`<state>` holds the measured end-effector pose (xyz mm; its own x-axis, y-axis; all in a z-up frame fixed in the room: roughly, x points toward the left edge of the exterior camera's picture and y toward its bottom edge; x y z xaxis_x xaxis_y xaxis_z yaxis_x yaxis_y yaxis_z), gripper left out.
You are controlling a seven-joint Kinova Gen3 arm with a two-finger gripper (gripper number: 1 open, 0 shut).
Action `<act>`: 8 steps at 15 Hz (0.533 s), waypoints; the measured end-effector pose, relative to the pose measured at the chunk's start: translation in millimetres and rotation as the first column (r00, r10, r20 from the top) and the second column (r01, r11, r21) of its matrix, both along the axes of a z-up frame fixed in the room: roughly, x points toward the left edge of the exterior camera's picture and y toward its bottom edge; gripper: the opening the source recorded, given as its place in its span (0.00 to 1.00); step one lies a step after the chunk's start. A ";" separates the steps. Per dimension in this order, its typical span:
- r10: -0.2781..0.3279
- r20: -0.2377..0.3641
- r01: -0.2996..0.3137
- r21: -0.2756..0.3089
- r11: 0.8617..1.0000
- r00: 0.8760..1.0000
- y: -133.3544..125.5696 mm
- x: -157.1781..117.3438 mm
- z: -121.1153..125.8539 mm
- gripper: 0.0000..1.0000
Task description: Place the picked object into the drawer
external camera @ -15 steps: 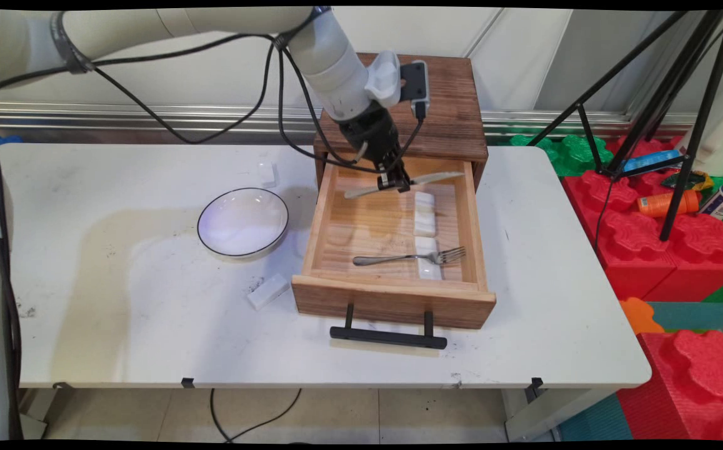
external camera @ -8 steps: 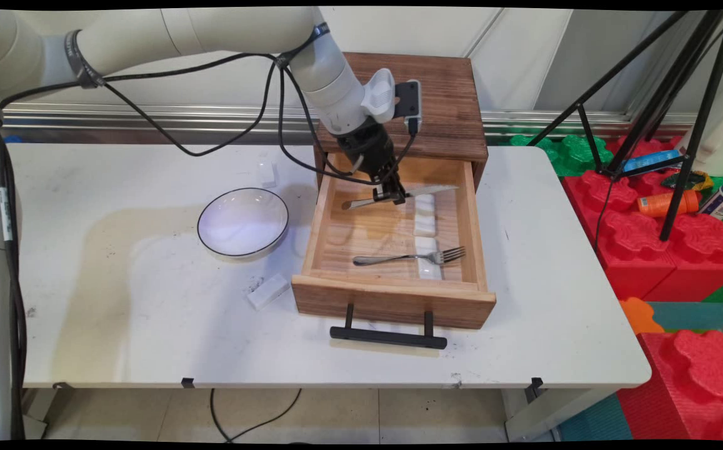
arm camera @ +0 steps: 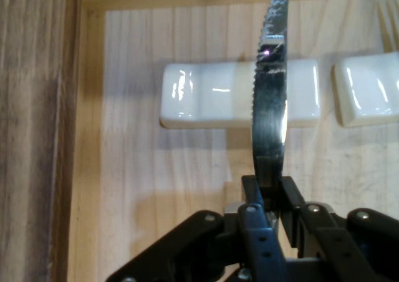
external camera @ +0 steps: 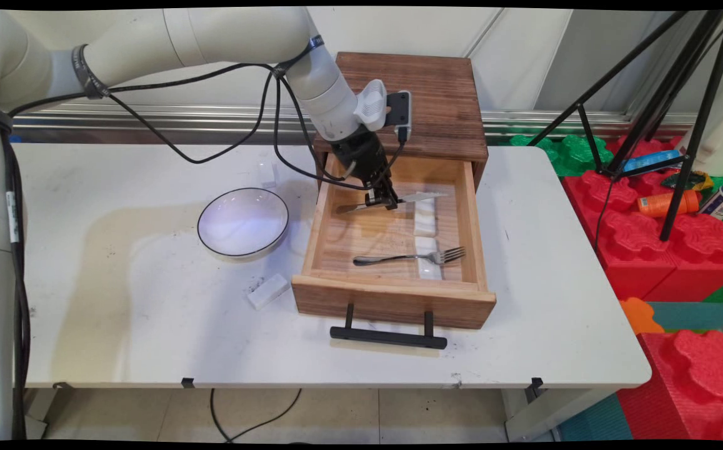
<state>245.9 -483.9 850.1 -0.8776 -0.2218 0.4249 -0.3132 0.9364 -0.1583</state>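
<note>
The gripper (external camera: 381, 201) is coming down lower into the drawer (external camera: 392, 300), its jaws gripping the knife (arm camera: 270, 101) above a white rest (arm camera: 206, 102).

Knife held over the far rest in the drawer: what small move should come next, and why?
Probably a short move straight down. The gripper grips the knife by its middle, blade crossing the white rest in the open drawer, apparently just above it; a fork already lies across the nearer rest.

White table (external camera: 117, 325), stained, wooden drawer cabinet (external camera: 436, 106) at its far edge, drawer pulled open, white black-rimmed bowl (external camera: 243, 222) left of the drawer, small white block (external camera: 268, 291) by the drawer's front left corner
</note>
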 end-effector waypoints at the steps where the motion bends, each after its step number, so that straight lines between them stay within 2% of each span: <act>1: -0.001 -0.001 0.001 0.002 1.000 1.000 -1.2 0.5 -2.2 0.00; 8: 0.021 -0.016 -0.021 0.017 1.000 1.000 -10.3 -1.0 -17.8 0.00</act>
<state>244.9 -494.2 832.3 -0.8658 -0.2470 0.4352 -0.3351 0.9321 -0.1376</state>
